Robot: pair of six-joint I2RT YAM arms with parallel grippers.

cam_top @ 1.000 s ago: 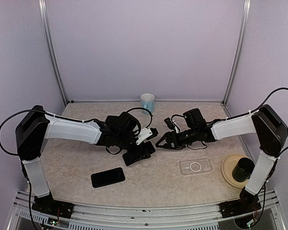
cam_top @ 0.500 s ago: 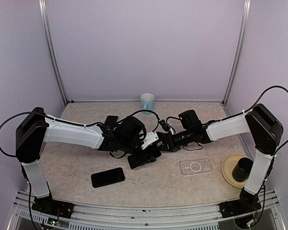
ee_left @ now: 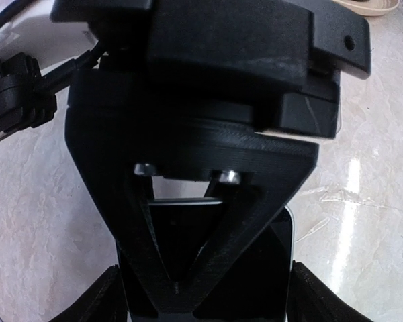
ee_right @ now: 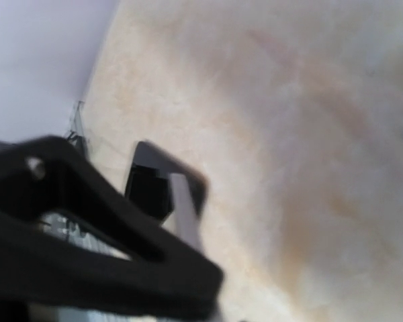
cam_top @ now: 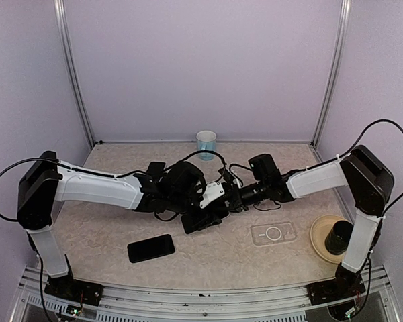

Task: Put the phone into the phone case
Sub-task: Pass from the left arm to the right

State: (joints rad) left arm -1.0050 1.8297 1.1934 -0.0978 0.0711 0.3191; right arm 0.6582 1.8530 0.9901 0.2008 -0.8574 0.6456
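The black phone (cam_top: 200,223) hangs tilted just above the table's middle, with my left gripper (cam_top: 203,219) shut across its width. In the left wrist view the phone (ee_left: 277,265) sits between my two fingertips (ee_left: 105,300). My right gripper (cam_top: 223,204) has come in from the right and closed on the phone's far end. One of its triangular fingers (ee_left: 208,255) lies flat over the screen, and the other is hidden behind the phone. The blurred right wrist view shows a dark slab with a silvery edge (ee_right: 162,186) past my finger (ee_right: 101,251). The clear phone case (cam_top: 273,233) lies flat to the right.
A second black phone-like slab (cam_top: 151,248) lies flat at the front left. A tan plate (cam_top: 319,236) with a black cup (cam_top: 340,235) on it stands at the right edge. A blue-and-white mug (cam_top: 206,142) stands by the back wall.
My right gripper has moved left to the held phone and its jaws have narrowed onto it. My left arm has carried the phone a little to the right.
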